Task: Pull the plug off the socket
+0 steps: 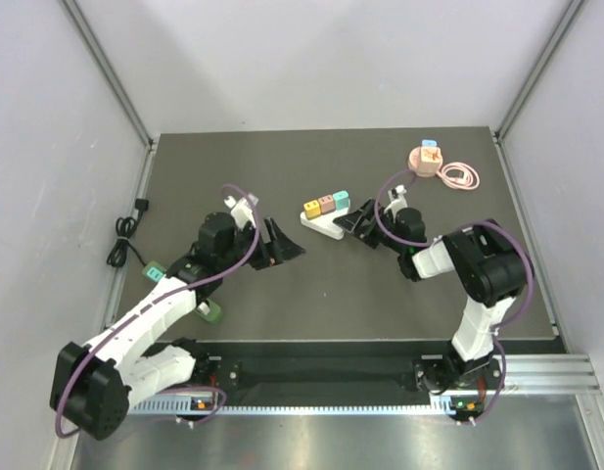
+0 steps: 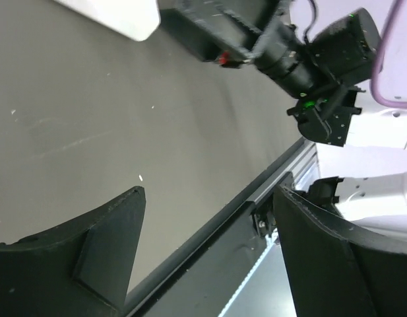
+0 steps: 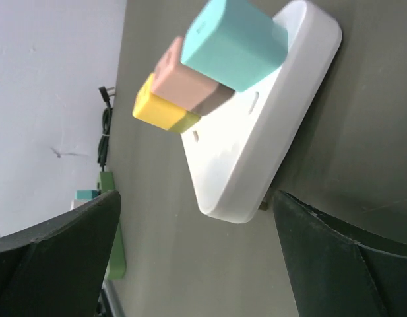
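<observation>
The left gripper hovers over the dark grey tabletop, its black fingers spread apart with nothing between them. Just to its right, the right gripper also gapes wide and empty, pointing at the end of the white plastic power strip, which lies flat just beside its fingertips. Three cube plugs sit in the strip in a row: the teal plug nearest that gripper, then the pink plug, then the yellow plug. Well beyond, at the far right, lies a round pink holder with a coiled pink cable
</observation>
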Robot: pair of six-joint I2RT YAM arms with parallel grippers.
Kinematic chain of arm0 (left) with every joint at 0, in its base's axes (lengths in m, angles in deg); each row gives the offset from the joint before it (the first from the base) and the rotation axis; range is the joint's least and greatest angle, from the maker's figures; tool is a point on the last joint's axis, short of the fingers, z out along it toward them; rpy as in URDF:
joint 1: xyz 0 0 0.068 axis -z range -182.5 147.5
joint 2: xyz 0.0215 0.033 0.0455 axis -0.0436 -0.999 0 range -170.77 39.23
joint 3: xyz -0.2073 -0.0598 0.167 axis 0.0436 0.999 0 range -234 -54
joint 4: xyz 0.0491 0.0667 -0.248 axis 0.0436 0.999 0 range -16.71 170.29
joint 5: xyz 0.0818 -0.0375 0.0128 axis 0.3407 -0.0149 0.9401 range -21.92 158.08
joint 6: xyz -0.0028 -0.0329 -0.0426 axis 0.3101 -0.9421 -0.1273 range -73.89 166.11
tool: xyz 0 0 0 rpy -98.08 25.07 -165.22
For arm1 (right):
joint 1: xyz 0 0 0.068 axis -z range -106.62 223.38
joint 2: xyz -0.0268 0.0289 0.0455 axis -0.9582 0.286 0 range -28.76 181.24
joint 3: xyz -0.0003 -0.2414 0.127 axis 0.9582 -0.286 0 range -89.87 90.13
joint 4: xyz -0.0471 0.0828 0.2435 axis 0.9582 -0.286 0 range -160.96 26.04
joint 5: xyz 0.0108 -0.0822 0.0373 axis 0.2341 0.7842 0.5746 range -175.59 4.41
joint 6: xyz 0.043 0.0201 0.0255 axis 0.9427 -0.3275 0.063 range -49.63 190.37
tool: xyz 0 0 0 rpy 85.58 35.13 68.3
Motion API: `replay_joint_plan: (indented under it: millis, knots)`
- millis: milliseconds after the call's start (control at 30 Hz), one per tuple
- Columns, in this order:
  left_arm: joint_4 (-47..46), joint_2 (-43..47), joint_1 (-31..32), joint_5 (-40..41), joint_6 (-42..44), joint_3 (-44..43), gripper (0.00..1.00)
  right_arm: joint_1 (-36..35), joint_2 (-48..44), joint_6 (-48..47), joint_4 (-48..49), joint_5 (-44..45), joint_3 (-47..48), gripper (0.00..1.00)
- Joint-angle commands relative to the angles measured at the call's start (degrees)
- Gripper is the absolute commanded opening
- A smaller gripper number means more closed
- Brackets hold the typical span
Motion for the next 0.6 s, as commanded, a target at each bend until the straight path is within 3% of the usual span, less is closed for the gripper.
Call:
replay_joint_plan:
  millis: [0, 200, 333, 567]
  knots:
    - [-4.0, -2.4, 3.4, 5.3, 3.5, -1.8, 0.82, -2.1, 2.9, -2.0, 6.4, 4.9, 0.5, 0.97]
    - [-8.8, -4.9, 5.0, 9.3, 1.4, 0.1, 0.79, -2.1, 7.2, -0.1, 4.7, 4.0, 3.8, 0.90]
    - [-12.3, -7.1, 5.1, 11.6, -0.1, -0.6, 0.76, -2.1, 10.2, 1.1, 4.2, 3.5, 6.1, 0.80]
    - [-8.5, -15.5, 5.2, 13.5, 8.5, -9.6, 0.74, -1.2, 13.9, 2.2, 3.5, 1.6, 9.8, 0.71]
